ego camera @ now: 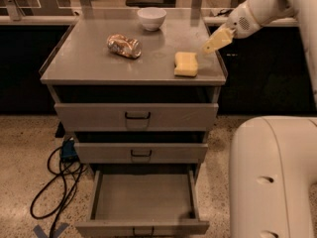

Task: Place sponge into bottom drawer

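Gripper upper right of frame, jaws' state can't tell. Sponge on table, right side, just lower-left of gripper, not touching; long axis approx front-to-back. Bottom drawer open.

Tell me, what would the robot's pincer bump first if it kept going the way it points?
Probably the sponge. The pincer hangs over the right side of the cabinet top, pointing down-left at it with nothing between. Depth is unclear, so it might land just beside it.

Three drawers, one can, bowl, sponge, gripper beside.
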`<act>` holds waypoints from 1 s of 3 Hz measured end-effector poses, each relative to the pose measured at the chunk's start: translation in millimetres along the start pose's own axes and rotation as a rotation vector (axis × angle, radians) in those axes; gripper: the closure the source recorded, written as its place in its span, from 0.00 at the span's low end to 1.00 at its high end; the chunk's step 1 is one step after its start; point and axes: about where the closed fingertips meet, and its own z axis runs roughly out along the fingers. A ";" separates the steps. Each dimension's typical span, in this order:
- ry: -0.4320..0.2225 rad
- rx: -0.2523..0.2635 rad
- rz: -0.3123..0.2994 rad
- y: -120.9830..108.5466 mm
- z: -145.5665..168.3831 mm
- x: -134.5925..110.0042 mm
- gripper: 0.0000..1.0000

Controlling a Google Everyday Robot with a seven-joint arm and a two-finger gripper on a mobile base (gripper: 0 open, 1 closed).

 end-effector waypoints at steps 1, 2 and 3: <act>-0.061 0.013 0.015 27.7 -86.1 -0.5 0.65; -0.071 0.022 0.015 29.9 -95.9 -1.8 0.72; -0.071 0.022 0.015 29.2 -94.1 -2.2 0.48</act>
